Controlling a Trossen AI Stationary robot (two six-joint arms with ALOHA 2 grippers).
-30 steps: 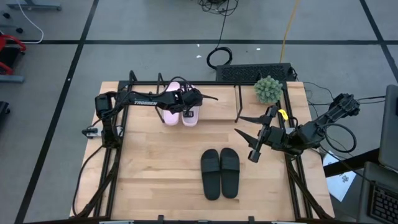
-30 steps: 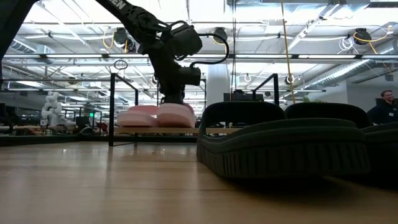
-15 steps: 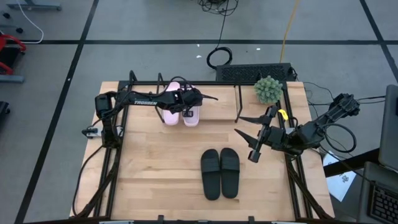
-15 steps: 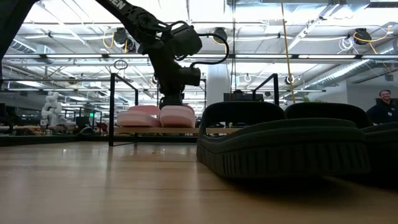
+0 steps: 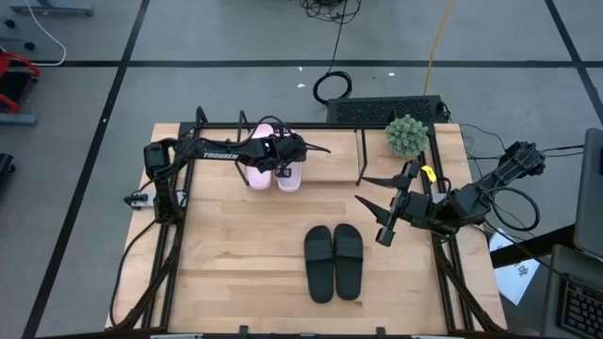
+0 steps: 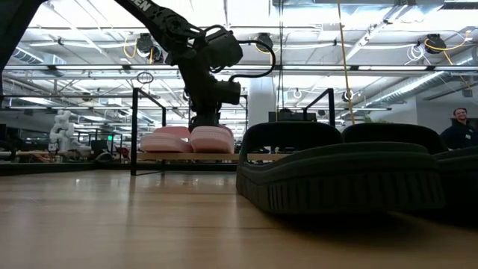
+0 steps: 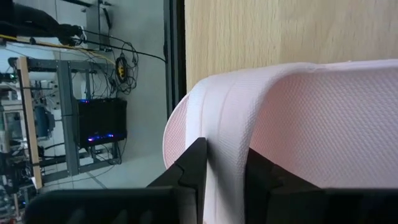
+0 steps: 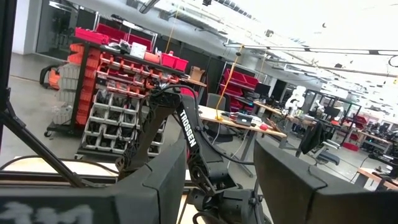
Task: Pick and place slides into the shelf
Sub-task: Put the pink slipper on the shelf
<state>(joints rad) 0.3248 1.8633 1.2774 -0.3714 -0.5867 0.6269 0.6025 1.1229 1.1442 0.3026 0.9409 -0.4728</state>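
Resting on the shelf (image 5: 363,155), pink slides (image 5: 274,160), left pincer (image 5: 287,149) loosened around one, right pincer (image 5: 375,202) spread.

Right pincer (image 8: 217,180) spread wide, the left arm (image 8: 186,140) beyond, red storage racks (image 8: 118,59) behind

textured matt pink slide (image 7: 298,130), wooden table (image 5: 254,245)
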